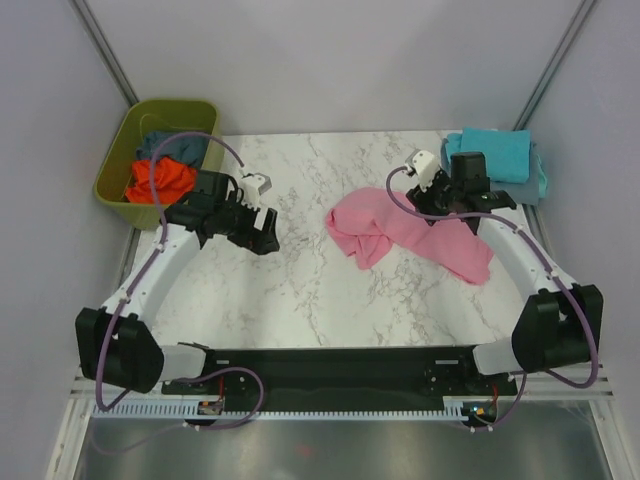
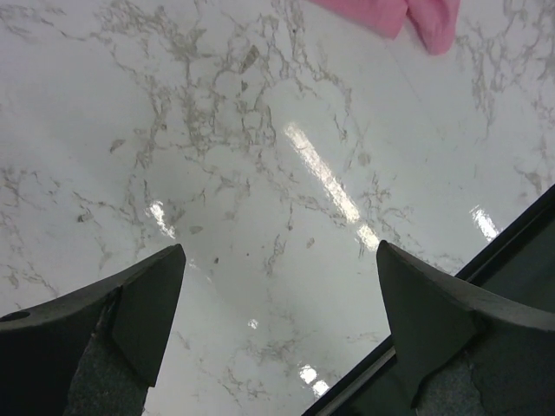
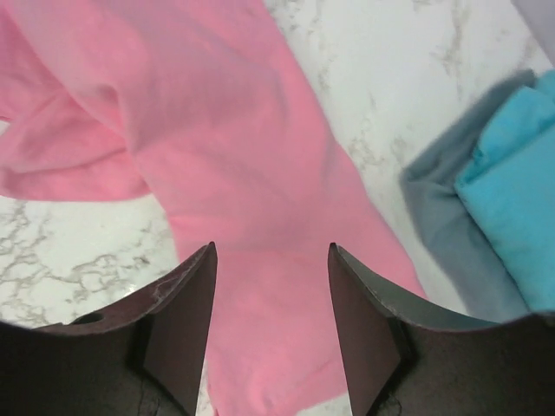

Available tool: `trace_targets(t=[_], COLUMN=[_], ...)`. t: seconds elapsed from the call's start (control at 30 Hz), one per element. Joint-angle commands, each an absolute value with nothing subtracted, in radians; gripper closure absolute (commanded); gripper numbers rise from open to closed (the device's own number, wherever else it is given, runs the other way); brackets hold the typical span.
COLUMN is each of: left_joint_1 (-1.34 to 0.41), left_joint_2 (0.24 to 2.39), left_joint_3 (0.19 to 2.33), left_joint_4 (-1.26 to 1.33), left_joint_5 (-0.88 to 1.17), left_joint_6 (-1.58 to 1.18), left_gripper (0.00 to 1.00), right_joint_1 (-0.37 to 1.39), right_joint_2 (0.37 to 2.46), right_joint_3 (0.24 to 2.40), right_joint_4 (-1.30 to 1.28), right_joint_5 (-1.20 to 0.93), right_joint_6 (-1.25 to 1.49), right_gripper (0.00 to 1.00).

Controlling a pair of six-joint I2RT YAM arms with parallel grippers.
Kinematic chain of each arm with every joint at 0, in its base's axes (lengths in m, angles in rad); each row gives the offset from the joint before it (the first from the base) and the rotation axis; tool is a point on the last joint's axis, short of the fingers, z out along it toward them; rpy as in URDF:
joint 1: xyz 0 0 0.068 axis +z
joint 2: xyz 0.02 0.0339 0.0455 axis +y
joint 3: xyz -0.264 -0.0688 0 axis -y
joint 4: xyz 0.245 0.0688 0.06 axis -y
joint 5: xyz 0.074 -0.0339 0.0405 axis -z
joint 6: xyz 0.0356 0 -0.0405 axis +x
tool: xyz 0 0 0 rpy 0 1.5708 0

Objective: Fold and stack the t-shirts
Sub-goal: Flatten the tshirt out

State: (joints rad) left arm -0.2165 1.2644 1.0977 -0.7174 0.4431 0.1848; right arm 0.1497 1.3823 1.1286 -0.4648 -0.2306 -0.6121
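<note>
pink shirt (image 1: 400, 235) lay crumpled, folding not begun; right fingers (image 3: 182, 329) apart above it, left fingers (image 2: 130, 321) spread, moving. next likely needed gripping an edge, flattening.

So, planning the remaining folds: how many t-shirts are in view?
5: pink on the table, turquoise atop grey far right, orange and dark blue in the tub; more may hide there.

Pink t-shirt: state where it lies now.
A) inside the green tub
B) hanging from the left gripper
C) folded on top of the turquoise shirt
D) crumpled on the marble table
D: the pink t-shirt lies rumpled on the table, outside the tub and apart from the turquoise shirt.
</note>
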Motion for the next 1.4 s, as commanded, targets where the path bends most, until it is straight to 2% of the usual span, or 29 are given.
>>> trace_targets(t=[0.0,0.07,0.23,0.43,0.7,0.8,0.83,0.9,0.93,1.1,1.13,1.37], left_joint_1=[-0.235,-0.248,-0.267,-0.29,-0.336,-0.345,-0.347,-0.35,-0.351,-0.368,-0.374,-0.517], left_joint_2=[1.37,1.431,1.613,1.765,1.825,1.832,1.832,1.832,1.83,1.853,1.856,1.879], left_joint_3=[1.158,1.202,1.324,1.443,1.552,1.56,1.562,1.559,1.557,1.548,1.546,1.548], left_joint_4=[-0.728,-0.729,-0.678,-0.673,-0.672,-0.672,-0.672,-0.669,-0.669,-0.663,-0.666,-0.706], left_joint_5=[0.394,0.403,0.482,0.505,0.491,0.491,0.485,0.483,0.482,0.503,0.517,0.505], left_joint_6=[0.264,0.268,0.189,0.161,0.153,0.15,0.15,0.15,0.15,0.134,0.129,0.17], left_gripper=[0.01,0.01,0.01,0.02,0.02,0.02,0.02,0.02,0.02,0.01,0.01,0.08], right_joint_1=[0.156,0.156,0.147,0.124,0.124,0.124,0.124,0.124,0.124,0.124,0.126,0.124], right_joint_2=[1.535,1.577,1.563,1.517,1.577,1.608,1.614,1.62,1.618,1.582,1.569,1.488], right_joint_3=[1.164,1.175,1.071,0.965,0.94,0.94,0.945,0.954,0.965,0.994,1.014,1.164], right_joint_4=[-0.544,-0.623,-0.595,-0.592,-0.574,-0.555,-0.552,-0.548,-0.546,-0.552,-0.555,-0.615], right_joint_5=[-0.393,-0.388,-0.209,-0.161,-0.097,-0.069,-0.068,-0.066,-0.066,-0.067,-0.067,-0.09], right_joint_6=[-0.615,-0.682,-0.799,-0.845,-0.83,-0.827,-0.822,-0.81,-0.799,-0.784,-0.782,-0.756], right_gripper=[0.39,0.39,0.39,0.4,0.46,0.53,0.63,0.71,0.79,0.97,1.0,1.0])
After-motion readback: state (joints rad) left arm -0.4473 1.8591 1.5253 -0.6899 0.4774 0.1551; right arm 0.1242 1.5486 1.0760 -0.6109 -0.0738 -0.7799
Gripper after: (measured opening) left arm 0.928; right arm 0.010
